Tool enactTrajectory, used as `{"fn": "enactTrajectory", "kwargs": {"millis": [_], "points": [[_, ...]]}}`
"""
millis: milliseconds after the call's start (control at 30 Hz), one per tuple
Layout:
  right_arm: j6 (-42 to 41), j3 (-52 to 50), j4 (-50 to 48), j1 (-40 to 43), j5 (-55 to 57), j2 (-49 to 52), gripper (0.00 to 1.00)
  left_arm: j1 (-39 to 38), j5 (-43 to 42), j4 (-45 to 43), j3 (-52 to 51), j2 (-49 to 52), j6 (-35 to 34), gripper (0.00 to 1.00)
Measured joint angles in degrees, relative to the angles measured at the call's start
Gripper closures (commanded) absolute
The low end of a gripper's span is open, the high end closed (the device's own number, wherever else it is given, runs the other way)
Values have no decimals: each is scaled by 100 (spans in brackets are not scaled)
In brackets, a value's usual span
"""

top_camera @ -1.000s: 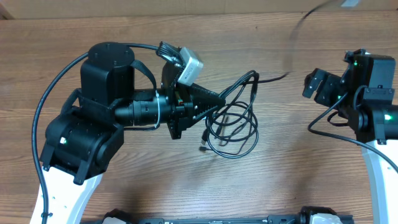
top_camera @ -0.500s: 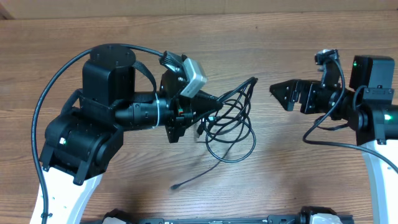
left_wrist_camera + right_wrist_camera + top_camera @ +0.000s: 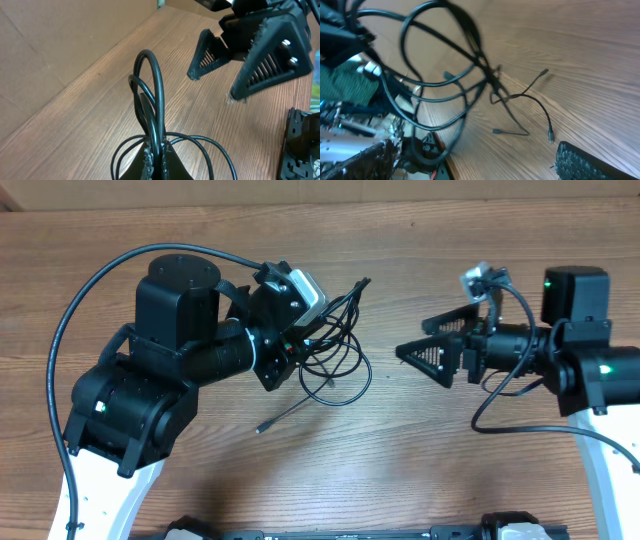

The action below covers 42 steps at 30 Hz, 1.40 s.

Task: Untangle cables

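On the left, the left gripper (image 3: 156, 160) has its jaws pinched fully closed on the cables (image 3: 160, 95), clamping several strands where they cross. It holds the bundle up off the table (image 3: 450, 460), with one arch of cord standing above the fingertips and the other loops hanging loose around them. I judge this lift is meant to let the loops sag apart under their own weight and show the knot to the other arm. One loose end (image 3: 285, 415) trails down and to the left toward the wood.

To the right, well apart from the bundle, the right gripper (image 3: 415, 340) points straight at it with its jaws spread as wide as they go and nothing between them, probably lined up to pick out a single strand.

By count, there are two grippers and one bundle. The right wrist view shows at least four plug tips. How many separate cords make up the tangle cannot be told.
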<state>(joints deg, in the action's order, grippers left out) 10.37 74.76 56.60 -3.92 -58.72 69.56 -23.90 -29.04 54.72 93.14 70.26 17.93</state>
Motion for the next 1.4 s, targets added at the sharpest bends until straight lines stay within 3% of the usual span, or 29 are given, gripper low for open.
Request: {"fn": "enactTrajectory", "kwargs": {"millis": [233,567,900,1133,1400], "points": [[-31,0,-225,-380,-48,0,0,0,-280,-9,0,0,28,96],[-1207,0,-817,-798,420,0,0,0,-1285,-98,0,0,52,96],[-2868,2,-684,-1392,3036,4,0,0,-2387,-192,0,0,52,96],[-3252,15,498,-1180,4765,-17,0,282,-2304,-144,-17,-107,52,96],[-3283,15,883,-509,5906,20,0,1067,-2350,-203,2,-1005,50,96]]}}
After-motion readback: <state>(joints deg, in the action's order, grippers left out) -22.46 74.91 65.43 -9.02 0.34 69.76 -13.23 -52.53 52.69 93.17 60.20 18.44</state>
